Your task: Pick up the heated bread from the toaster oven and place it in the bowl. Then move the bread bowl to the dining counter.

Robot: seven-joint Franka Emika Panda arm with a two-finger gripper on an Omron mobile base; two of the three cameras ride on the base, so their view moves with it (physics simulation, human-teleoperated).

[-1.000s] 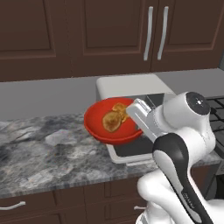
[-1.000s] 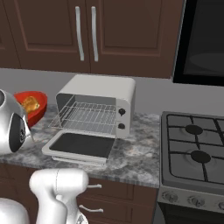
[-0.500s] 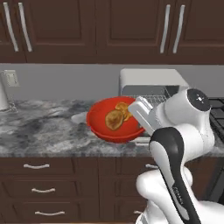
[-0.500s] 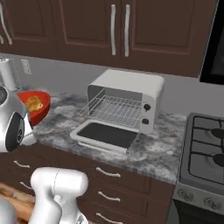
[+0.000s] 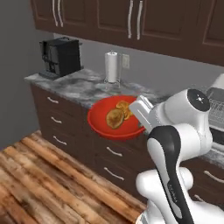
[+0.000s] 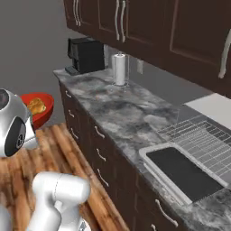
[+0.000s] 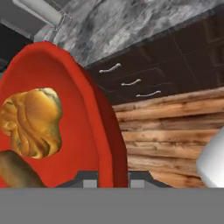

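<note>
Dark wood cabinets [image 5: 131, 22] line the wall above a long grey marbled counter [image 6: 122, 113] with dark drawers beneath, and a wooden plank floor [image 5: 39, 175] spreads below. At the right end of that counter in the right base view sits the toaster oven [image 6: 212, 131], its wire rack pulled out and its dark-glass door [image 6: 182, 169] dropped flat. A black coffee machine [image 5: 59, 57] stands at the far end of the counter, with a paper towel roll [image 5: 112, 66] upright further along.

Out in front of the drawers, off the counter and over the floor, the red bowl [image 5: 114, 118] is carried in the air by the arm. The end effector [image 7: 113, 180] is closed on the bowl's rim, one finger on each side of the wall, as the hand view shows. Inside the bowl lie a lumpy, knotted yellowish pastry [image 7: 31, 121] and, just beside it, the heated bread [image 5: 114, 117], a smooth golden-brown oval.
</note>
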